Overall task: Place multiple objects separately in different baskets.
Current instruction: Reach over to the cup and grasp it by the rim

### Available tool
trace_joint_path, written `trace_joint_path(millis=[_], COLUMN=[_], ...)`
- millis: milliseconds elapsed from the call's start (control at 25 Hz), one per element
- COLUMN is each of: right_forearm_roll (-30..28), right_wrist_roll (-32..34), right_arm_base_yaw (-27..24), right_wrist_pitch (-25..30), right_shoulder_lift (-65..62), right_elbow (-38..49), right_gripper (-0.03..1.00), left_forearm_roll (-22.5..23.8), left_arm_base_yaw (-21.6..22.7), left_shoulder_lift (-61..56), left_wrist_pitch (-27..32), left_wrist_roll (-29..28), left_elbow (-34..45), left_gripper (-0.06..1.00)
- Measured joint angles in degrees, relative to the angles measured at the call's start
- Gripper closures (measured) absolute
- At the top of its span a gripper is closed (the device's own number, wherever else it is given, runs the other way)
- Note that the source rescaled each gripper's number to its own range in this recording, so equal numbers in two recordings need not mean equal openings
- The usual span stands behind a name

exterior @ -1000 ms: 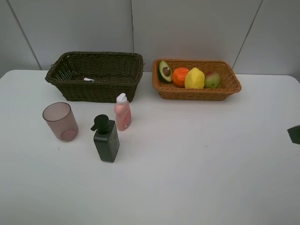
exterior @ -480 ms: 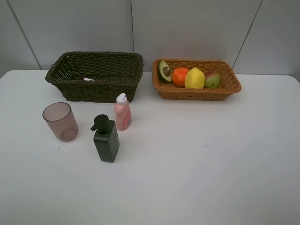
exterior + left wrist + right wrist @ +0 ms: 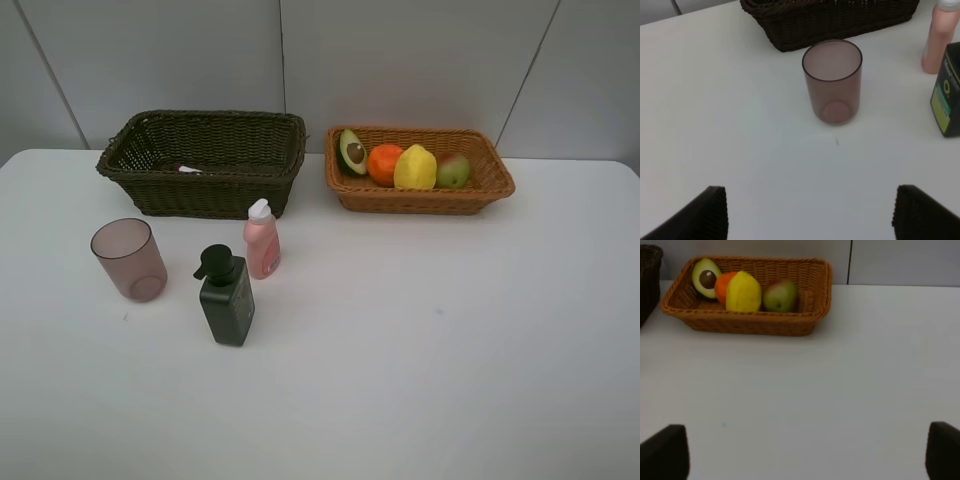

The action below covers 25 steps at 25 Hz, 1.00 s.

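We no longer see the right gripper point(image 3: 805, 452) at the high view's edge; its fingers stand spread and empty, so the tan basket point(image 3: 420, 198) with 4 fruits point(image 3: 415, 167) looks done. Before the dark basket point(image 3: 200, 195) stand the pump bottle point(image 3: 226, 298), cup point(image 3: 129, 260) and pink bottle point(image 3: 262, 240), the left gripper point(image 3: 810, 215), fingers spread and empty, facing the cup; only the marker point(image 3: 190, 170) lies inside.

Plain white table point(image 3: 470, 340) with a matte top, pale grey panelled wall point(image 3: 410, 60) close behind its far edge, thin dark seams point(image 3: 281, 55) between the panels, one upright, two slanted, soft even light, only faint shadows on the tabletop
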Motion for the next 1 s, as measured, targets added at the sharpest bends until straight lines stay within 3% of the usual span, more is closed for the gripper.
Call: trace_joint_path(millis=[240,560,1000], right_forearm_roll=[0.11,7.12,9.96], right_wrist_roll=[-0.06,-9.51,-13.49], right_arm_base_yaw=[-4.48,-13.31,-20.15], right_wrist_pitch=[0.00,0.00,0.00], right_shoulder_lift=[0.00,0.00,0.00], right_elbow=[0.00,0.00,0.00], right_gripper=[-0.03,-0.03,-0.03], left_forearm_roll=[0.00,0.00,0.00], left_arm_base_yaw=[0.00,0.00,0.00], left_shoulder_lift=[0.00,0.00,0.00], left_wrist_pitch=[0.00,0.00,0.00], left_wrist_roll=[0.00,0.00,0.00], left_elbow=[0.00,0.00,0.00], left_gripper=[0.06,0.06,0.06])
